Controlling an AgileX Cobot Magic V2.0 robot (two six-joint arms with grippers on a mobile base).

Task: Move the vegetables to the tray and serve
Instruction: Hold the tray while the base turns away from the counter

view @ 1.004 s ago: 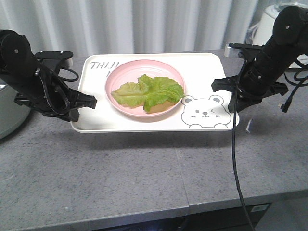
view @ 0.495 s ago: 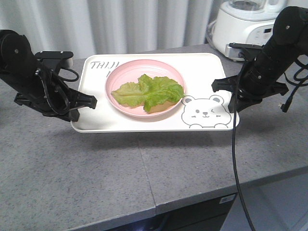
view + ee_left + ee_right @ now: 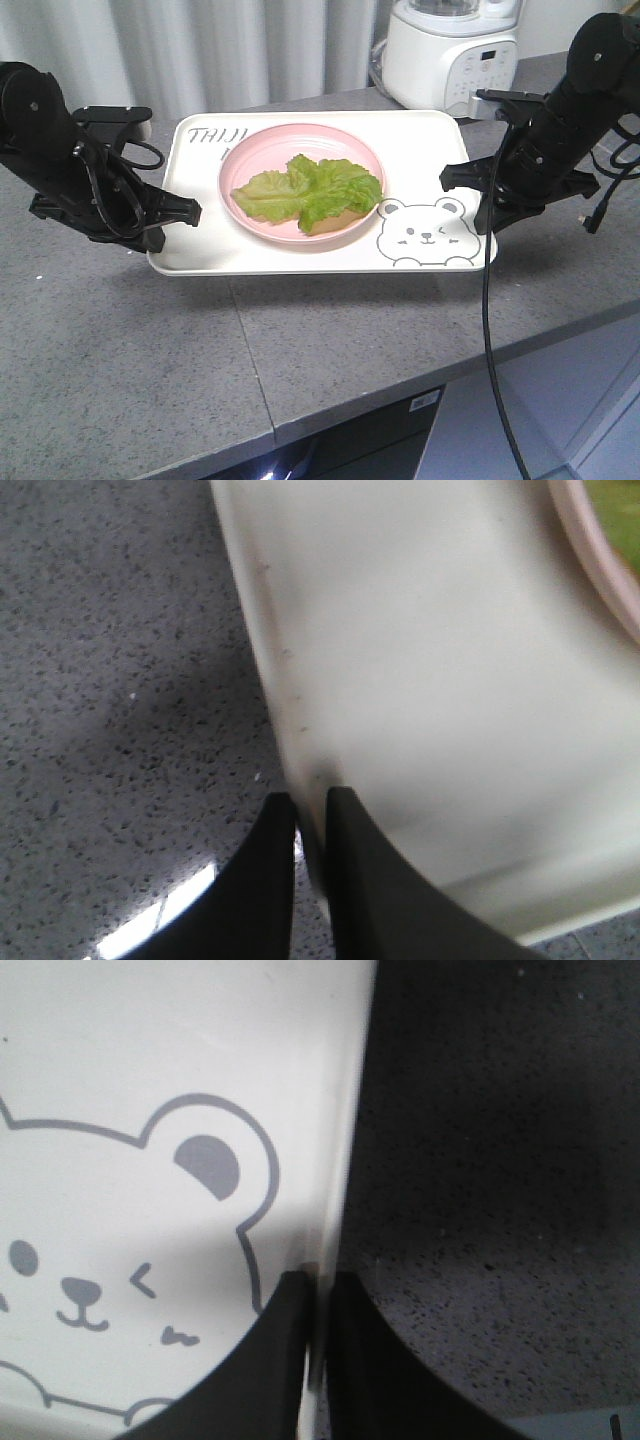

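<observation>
Cream tray (image 3: 425, 148): hanging between my two grippers over the grey speckled counter (image 3: 300, 350), and casting a shadow under its front edge.
Left gripper (image 3: 190, 211): I am clenching my fingers (image 3: 265, 880) on the tray's left rim, pinching the lip between them.
Right gripper (image 3: 450, 180): I am clamping the right rim just beside the winking bear drawing (image 3: 420, 235).
Vegetables (image 3: 310, 190): lying limp and glossy in the pink plate (image 3: 250, 155), which is sitting mid-tray and covering part of the lettering.
White appliance (image 3: 450, 55): standing behind the tray's far right corner.
</observation>
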